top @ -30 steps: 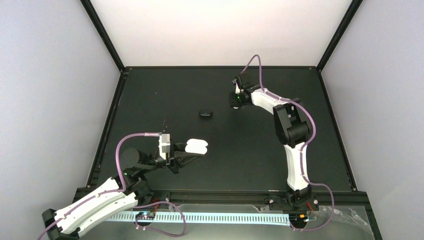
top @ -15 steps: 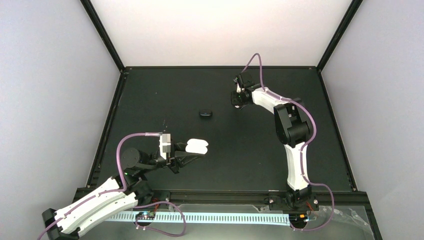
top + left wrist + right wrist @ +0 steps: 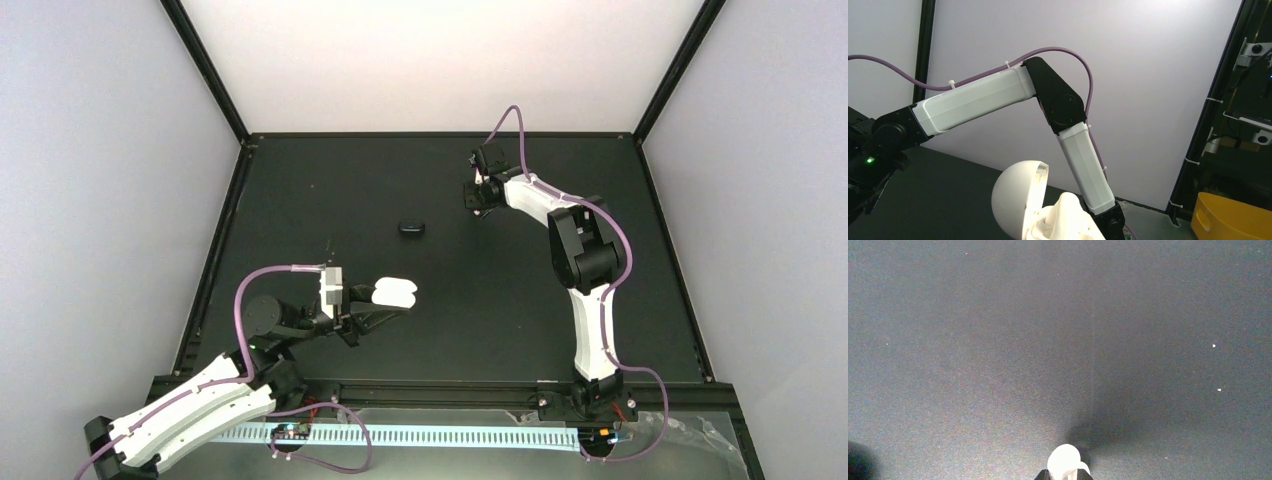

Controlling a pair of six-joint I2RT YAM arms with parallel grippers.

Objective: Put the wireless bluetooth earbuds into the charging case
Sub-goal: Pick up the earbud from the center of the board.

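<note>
The left arm (image 3: 190,405) lies low, its forearm sweeping from the near corner out over the table (image 3: 300,200), with the wrist turned level. The left fingers (image 3: 372,316) are closed on the white charging case (image 3: 393,293), which sticks out just past their tips. In the left wrist view the case's (image 3: 1020,205) lid stands open, tipped up. Whether any bud sits inside cannot be made out.

The right arm (image 3: 590,300) rises from its base, bends at the elbow, and stretches toward the far side of the table. Its wrist is bent over, so its camera looks straight down at the bare surface. The right fingers (image 3: 477,198) hang close above the table, nearly shut. At their very tips the right wrist view shows a small white rounded thing, taken to be a white earbud (image 3: 1064,460), pinched between them with its shadow just beside it.

A small dark oval thing (image 3: 411,228) lies on the table between the two sets of fingers. It is nearer the right ones and touches neither.
</note>
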